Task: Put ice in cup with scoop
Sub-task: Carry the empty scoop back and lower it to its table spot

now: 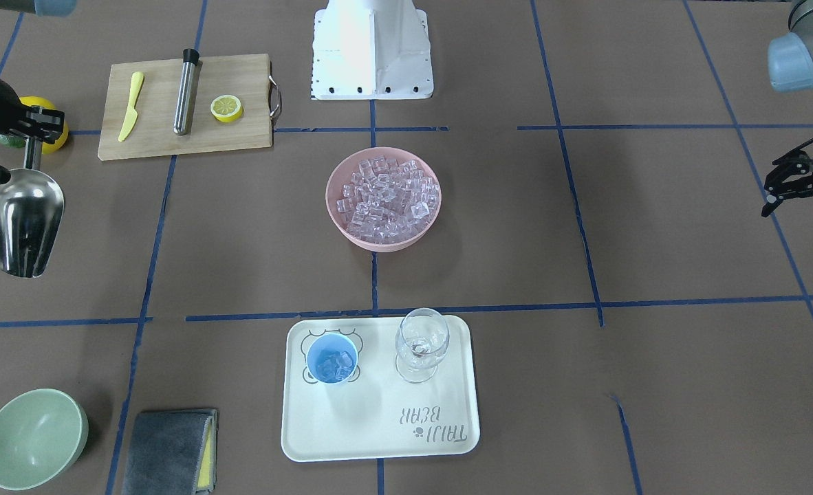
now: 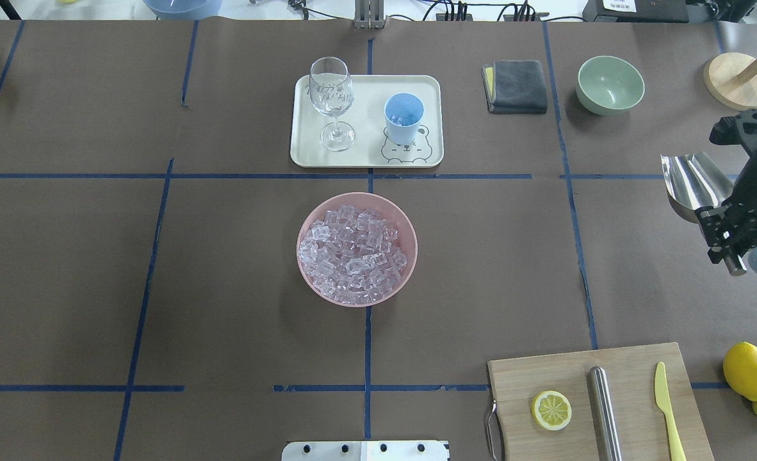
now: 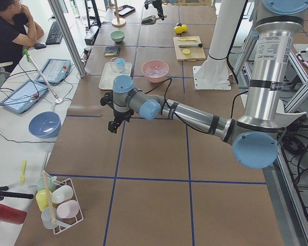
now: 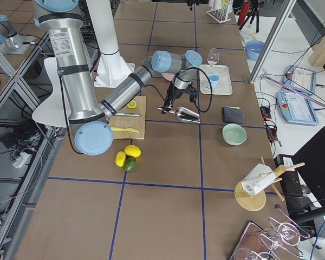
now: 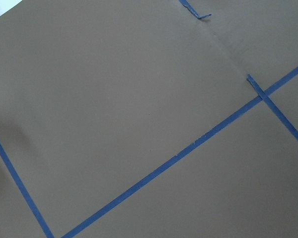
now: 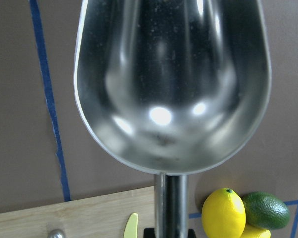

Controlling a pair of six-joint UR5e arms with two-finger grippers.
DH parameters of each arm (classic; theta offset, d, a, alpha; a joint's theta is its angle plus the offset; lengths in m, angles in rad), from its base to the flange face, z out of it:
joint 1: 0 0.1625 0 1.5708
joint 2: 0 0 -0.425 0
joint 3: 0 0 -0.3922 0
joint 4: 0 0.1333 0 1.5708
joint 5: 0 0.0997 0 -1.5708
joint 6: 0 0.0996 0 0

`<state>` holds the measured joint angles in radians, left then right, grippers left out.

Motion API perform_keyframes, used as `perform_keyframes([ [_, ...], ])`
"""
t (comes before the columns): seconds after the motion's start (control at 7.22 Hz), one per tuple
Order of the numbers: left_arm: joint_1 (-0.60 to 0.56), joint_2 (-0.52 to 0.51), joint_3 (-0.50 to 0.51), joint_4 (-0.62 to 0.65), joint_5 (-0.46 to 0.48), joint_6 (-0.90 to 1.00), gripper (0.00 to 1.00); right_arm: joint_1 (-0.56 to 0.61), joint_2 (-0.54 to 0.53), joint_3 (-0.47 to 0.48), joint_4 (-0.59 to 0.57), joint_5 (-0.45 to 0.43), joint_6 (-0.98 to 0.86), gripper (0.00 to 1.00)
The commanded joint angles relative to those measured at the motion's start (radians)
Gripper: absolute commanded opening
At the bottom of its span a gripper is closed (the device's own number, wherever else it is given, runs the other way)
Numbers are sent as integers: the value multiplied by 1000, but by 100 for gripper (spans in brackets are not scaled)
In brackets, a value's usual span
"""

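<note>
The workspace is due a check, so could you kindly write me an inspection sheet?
Surface: brown table, blue tape grid.
Job's things: ice heaped in pink bowl; cup on tray, some ice inside; scoop empty.
Clutter: stemmed glass, green bowl, grey cloth, cutting board, lemons.
Grippers: right gripper, fingers shut on scoop handle; left gripper open, holding nothing.
Cables: cables at far table edge.
Surroundings: seated person at side desk.

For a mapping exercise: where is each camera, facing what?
Front-facing: across brown table, facing robot's white base; left gripper at right edge.
Overhead: behind robot, downward; right gripper holds shiny steel scoop.
Exterior left: table end; left arm near.
Exterior right: opposite end; right arm near.
Left wrist: bare table.
Right wrist: scoop's trough.
First two share pink bowl of ice.
</note>
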<state>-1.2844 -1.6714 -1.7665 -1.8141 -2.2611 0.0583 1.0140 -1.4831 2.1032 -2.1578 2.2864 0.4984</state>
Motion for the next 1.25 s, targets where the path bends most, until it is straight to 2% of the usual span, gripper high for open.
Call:
perform_keyframes([
  [0.0, 2, -2, 11, -1, 0, 0, 100, -75, -147, -11, 281, -7, 123, 0],
  [0.14, 3, -7, 16, -1, 35, 0, 100, -81, -214, -47, 426, -4, 143, 0],
  [0.28, 3, -11, 22, -1, 87, -2, 100, -127, -227, -86, 531, -7, 237, 0],
  [0.42, 3, -13, 25, -1, 87, 0, 100, -164, -227, -121, 609, -10, 303, 0],
  [0.97, 5, -16, 33, -2, 89, 0, 100, -219, -220, -160, 645, -44, 318, 0],
  [1.11, 5, -18, 36, -2, 89, 2, 100, -222, -217, -167, 645, -44, 316, 30],
])
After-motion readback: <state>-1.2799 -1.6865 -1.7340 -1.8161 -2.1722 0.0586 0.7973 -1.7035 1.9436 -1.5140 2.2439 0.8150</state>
